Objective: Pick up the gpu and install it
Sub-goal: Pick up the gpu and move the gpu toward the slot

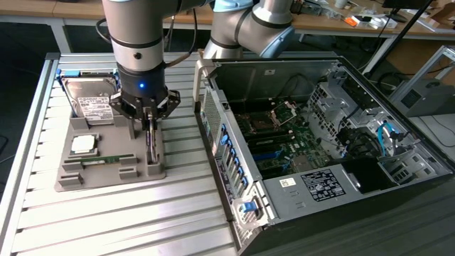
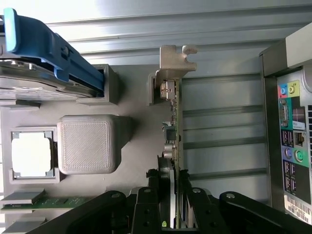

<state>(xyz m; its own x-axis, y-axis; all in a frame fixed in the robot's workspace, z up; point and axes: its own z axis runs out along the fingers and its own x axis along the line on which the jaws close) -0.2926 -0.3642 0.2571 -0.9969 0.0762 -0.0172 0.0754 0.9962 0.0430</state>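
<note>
Slatted table (image 1: 106, 224) carries the grey tray (image 1: 106, 178) where my end effector (image 1: 149, 127) clenches the upright gpu (image 2: 174, 122), seemingly mid-pickup; freeing it likely needs a straight vertical pull.

Grey fixture tray (image 1: 106, 178) on slatted table (image 1: 106, 218) holds hard drive (image 1: 89, 98), CPU (image 1: 83, 143), RAM stick (image 1: 106, 159). Open PC case (image 1: 217, 128) just beside it, exterior view's right, motherboard (image 1: 284, 138) exposed.

Silver-grey tubular arm (image 1: 138, 48) with pale blue joint caps (image 1: 231, 4) is trailing black cables (image 1: 170, 29). A small blue light (image 1: 142, 85) is glowing on its black wrist (image 1: 142, 80), above a black, multi-link pincer (image 1: 150, 152).
</note>
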